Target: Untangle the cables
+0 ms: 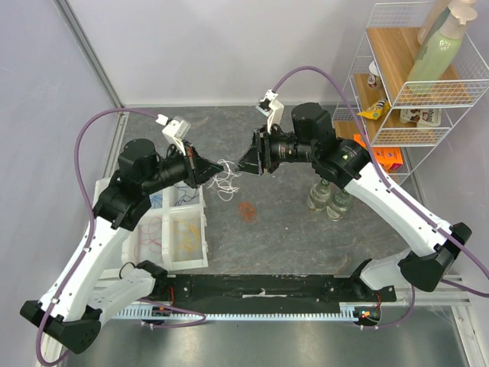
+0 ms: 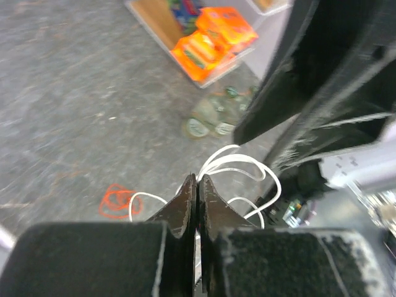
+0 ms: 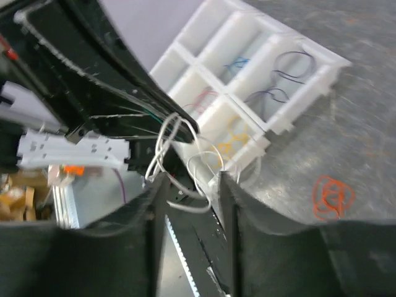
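Note:
A bunch of white cables (image 1: pixel 224 182) hangs above the table between my two grippers. My left gripper (image 1: pixel 210 170) is shut on these white loops (image 2: pixel 242 162), which fan out beyond its closed tips (image 2: pixel 197 179). Facing it, my right gripper (image 1: pixel 244 163) is open. Its fingers (image 3: pixel 154 185) stand apart, with white loops (image 3: pixel 164 139) hanging between them but not pinched. A red-orange cable loop (image 1: pixel 246 209) lies alone on the table below (image 3: pixel 333 197). Yellow (image 3: pixel 234 137), blue (image 3: pixel 238 62) and dark (image 3: pixel 288 65) cables lie in separate compartments of a white tray (image 1: pixel 200 229).
The white tray sits at the left, beside the left arm. Glass jars (image 1: pixel 328 197) stand under the right arm. A wire shelf rack (image 1: pixel 412 76) with a bottle and orange packets (image 2: pixel 210 43) fills the right back corner.

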`<control>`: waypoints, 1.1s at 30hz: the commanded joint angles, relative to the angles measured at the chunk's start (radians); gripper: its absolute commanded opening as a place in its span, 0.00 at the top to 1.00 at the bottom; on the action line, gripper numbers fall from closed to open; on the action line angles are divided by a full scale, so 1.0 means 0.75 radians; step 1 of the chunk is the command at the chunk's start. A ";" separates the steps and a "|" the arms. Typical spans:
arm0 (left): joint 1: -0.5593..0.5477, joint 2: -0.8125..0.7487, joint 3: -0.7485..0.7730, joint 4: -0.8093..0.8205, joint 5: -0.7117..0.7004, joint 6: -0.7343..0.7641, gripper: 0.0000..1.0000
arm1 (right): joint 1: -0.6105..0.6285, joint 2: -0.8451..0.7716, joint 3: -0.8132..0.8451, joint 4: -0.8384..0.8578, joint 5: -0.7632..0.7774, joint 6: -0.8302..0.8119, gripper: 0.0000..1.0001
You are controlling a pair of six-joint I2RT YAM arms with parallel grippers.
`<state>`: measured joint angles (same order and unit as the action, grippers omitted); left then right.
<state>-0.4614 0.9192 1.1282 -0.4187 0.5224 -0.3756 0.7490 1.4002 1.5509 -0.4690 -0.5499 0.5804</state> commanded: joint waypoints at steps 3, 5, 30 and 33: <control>0.006 -0.058 0.068 -0.233 -0.518 -0.012 0.98 | -0.007 -0.016 0.178 -0.344 0.616 -0.083 0.26; 0.006 -0.047 0.095 -0.339 -0.690 -0.057 0.98 | -0.039 -0.040 0.172 -0.369 0.725 -0.052 0.15; 0.568 0.320 0.007 -0.340 -1.952 -0.129 0.98 | -0.138 -0.108 -0.114 -0.389 0.392 -0.013 0.16; 0.613 0.410 0.023 -0.319 -1.932 -0.166 0.98 | -0.140 -0.169 -0.166 -0.397 0.428 -0.021 0.16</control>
<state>-0.0353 1.1633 1.1416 -0.7681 -0.8589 -0.4908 0.6441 1.3556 1.4570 -0.7662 -0.2302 0.5682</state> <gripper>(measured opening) 0.030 0.843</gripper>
